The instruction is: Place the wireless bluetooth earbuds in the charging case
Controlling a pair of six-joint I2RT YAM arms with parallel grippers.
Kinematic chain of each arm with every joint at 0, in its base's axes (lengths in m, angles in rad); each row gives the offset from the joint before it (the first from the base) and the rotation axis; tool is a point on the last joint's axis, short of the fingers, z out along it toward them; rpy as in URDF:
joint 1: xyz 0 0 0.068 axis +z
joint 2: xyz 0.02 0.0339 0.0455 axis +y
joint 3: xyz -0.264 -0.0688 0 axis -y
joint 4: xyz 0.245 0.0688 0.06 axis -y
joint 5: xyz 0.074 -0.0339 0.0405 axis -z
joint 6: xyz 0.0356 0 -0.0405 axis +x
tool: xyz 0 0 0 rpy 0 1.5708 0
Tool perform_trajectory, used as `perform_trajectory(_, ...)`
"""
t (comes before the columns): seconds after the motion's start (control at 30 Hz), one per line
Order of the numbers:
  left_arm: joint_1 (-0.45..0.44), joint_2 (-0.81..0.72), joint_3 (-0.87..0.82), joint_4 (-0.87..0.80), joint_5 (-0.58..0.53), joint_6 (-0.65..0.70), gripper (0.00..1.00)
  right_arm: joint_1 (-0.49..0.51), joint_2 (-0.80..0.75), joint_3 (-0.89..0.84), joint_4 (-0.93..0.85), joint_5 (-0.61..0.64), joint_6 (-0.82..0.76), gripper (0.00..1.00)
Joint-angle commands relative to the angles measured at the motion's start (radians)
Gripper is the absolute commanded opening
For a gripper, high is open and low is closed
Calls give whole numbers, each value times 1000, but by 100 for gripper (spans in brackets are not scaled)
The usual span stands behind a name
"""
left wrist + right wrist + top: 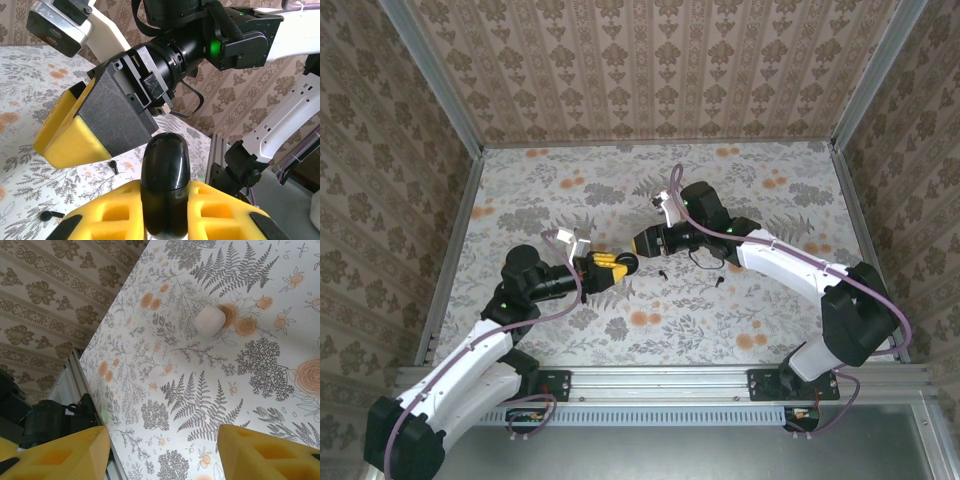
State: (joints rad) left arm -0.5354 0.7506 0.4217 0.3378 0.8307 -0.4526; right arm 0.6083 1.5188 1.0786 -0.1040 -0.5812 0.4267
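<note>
Glossy smooth black plastic for the case (pixel 165 170), matt yellow foam for the pads (pixel 222 212), matt printed table (pixel 200 390), bare metal rail (pixel 660 385).

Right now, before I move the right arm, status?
Left hand shut on charging case. Right hand open, empty, close to it. Earbuds loose on table, not yet inserted. Nothing blocking.

Robot lab test cell: alu frame rail (pixel 660 380) w/ left arm (pixel 470 355) & right arm (pixel 790 262) bolted on, wallpaper-print panels (pixel 650 70) boxing in a floral-print tabletop (pixel 650 340).
</note>
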Motion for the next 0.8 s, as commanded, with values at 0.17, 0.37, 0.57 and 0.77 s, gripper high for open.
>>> perform_trajectory(0.17,12,-13,32,0,10,23,0,-20,-187,-56,83,-106,-3,62)
perform_trajectory(0.37,14,-1,32,15,23,7,0,-14,-272,-141,235,-189,64,65)
perform_trajectory(0.57,14,8,40,42,35,-8,0,16,-216,-112,208,-245,55,64)
perform_trajectory(0.77,12,5,49,42,45,-20,0,54,-166,-77,213,-291,52,64)
